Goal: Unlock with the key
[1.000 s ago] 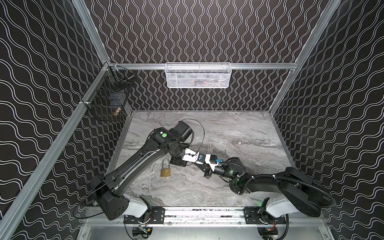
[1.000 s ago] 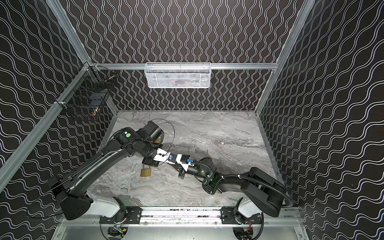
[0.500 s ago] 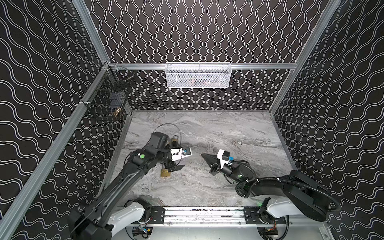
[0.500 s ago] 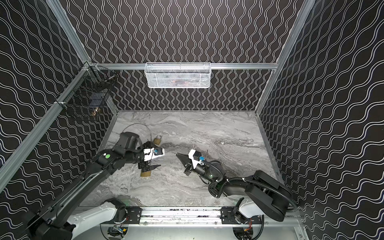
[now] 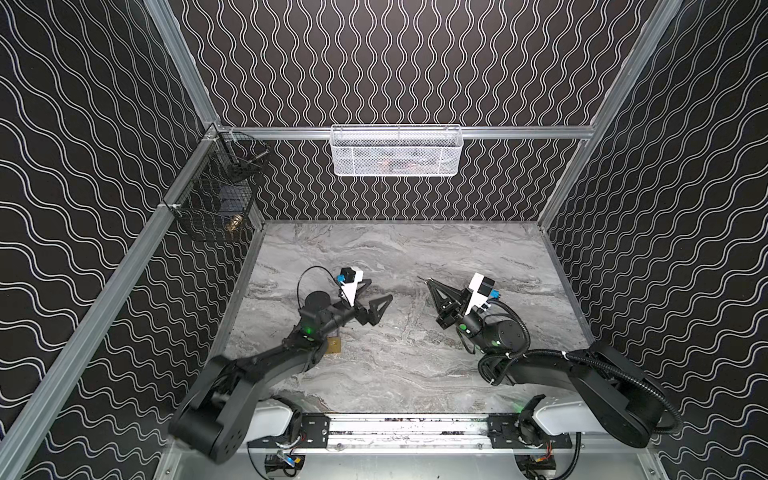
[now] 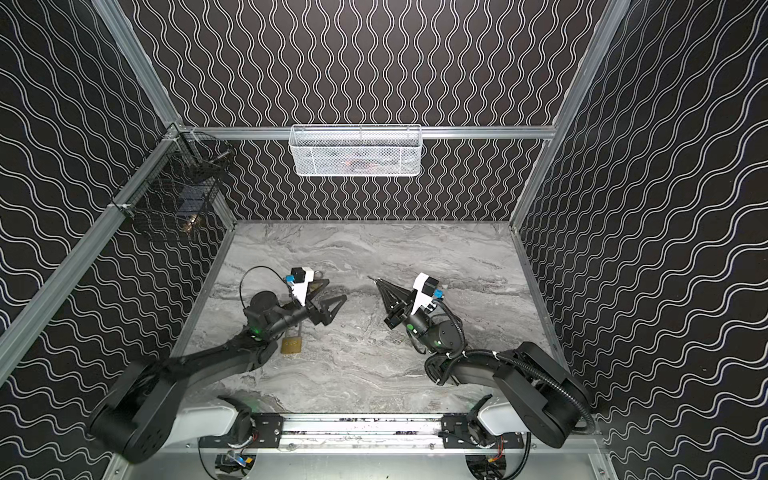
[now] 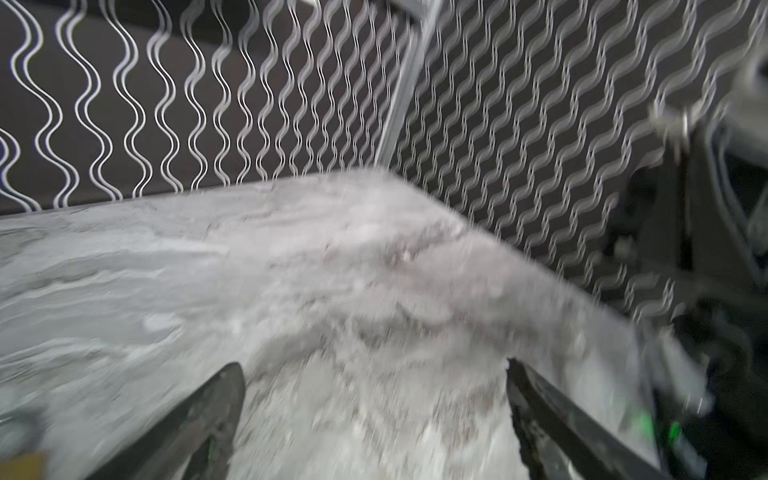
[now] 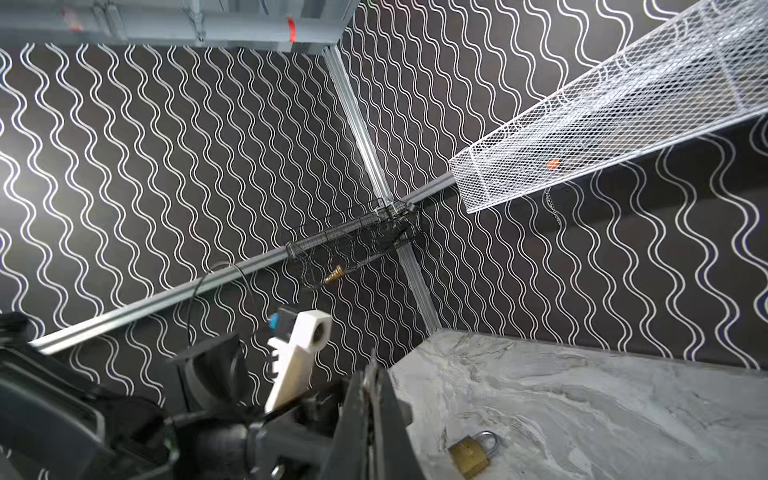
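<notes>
Under left forearm, near padlock [image 5: 333, 346] [image 6: 291, 345]: lay flat on worktop [image 5: 395, 249], close to its left edge, brass body half covered by the arm.
Far padlock [image 8: 471, 453]: lay flat on worktop just beyond left pincer, brass body with grey shackle arched over it; showed plainly in right wrist view, barely a loop beside the wrist camera in a top view; locked or unlocked, could not be told.
Left pincer [image 5: 378, 291] [image 6: 336, 290] [image 7: 374, 374]: stood released, fingers [image 7: 208, 415] spread wide, gripped nothing; hung above bare worktop, apart from near padlock; looked blurred in left wrist view.
Right pincer [image 5: 431, 286] [image 6: 380, 286] [image 8: 371, 374]: was clenched to a point, aimed toward back-left corner, well apart from left pincer, touched neither padlock.
Key: could not be made out for sure.
Sliver [image 5: 423, 279]: poked past right pincer's tip, too thin to name.
White basket [image 5: 395, 151]: hung on back rail, contents unclear through mesh.
Black basket [image 5: 216, 199]: hung on left rail near corner, held a small brass piece.
</notes>
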### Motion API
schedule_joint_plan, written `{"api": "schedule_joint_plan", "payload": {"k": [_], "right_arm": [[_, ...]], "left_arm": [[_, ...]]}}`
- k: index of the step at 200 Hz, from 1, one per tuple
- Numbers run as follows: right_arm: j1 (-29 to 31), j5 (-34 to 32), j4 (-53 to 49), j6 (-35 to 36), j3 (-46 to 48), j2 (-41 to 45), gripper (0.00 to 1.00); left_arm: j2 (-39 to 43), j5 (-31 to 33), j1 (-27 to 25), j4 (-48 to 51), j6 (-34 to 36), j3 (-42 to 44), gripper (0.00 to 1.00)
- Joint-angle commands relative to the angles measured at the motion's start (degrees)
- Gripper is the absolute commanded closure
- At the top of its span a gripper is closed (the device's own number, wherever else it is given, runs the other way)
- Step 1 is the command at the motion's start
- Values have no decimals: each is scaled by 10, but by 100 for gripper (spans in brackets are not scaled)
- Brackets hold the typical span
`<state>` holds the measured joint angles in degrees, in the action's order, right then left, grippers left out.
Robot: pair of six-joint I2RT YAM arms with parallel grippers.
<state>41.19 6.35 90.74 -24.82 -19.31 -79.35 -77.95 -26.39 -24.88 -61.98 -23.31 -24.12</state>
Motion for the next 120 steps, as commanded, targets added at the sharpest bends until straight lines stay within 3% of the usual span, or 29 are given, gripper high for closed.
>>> {"api": "schedule_joint_plan", "payload": {"k": [1,34,65,120], "right_arm": [[-1,6,84,-42,-9,-7,100],[-3,0,84,-51,-12,-6,100],[-4,7,84,-51,-26,-12,100],[-4,14,84,-55,-38,-7,100]], "left_arm": [[-52,-61,-12,-270,-116,-55,1],[-65,-108,-20,-270,-113,-110,16],[-109,-168,-21,-270,-156,-160,41],[-131,-203,-40,-270,-149,-180,34]]}}
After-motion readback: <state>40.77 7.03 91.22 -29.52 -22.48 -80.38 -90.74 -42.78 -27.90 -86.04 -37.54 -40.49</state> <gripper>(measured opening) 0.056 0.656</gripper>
